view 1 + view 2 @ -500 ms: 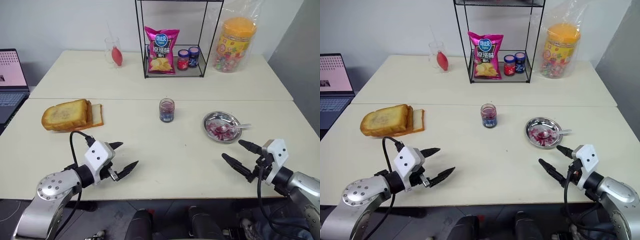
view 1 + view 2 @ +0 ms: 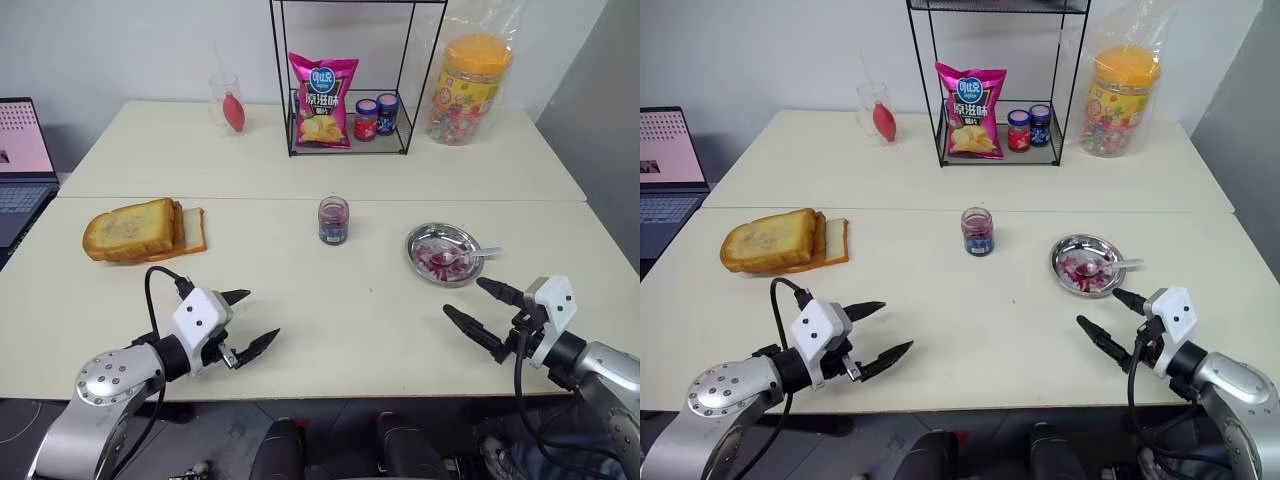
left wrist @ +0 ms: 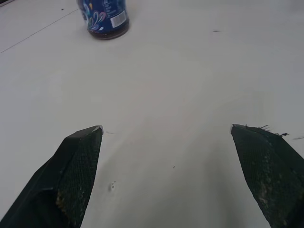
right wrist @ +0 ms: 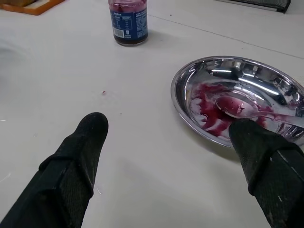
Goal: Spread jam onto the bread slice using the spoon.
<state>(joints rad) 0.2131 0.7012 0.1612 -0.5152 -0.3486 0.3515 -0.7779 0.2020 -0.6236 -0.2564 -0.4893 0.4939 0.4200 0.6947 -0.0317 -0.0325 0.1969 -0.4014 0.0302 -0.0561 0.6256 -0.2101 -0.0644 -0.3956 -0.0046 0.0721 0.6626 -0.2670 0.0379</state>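
— Both claws spread?
— Yes, left claw (image 2: 243,323) and right claw (image 2: 481,308) both gape, holding nothing, low over the table (image 2: 330,300).
— The spoon?
— The spoon (image 2: 463,255) lies in the smeared dish (image 2: 427,240), just ahead of the right claw. The jam (image 2: 333,221) stands mid-table; the bread (image 2: 128,228) sits far left, against a loaf

My left gripper (image 3: 166,130) is spread wide, both black fingers (image 3: 78,166) over bare cream table (image 3: 166,85), nothing between them. The jam (image 3: 105,18) jar, blue label, stands well ahead.
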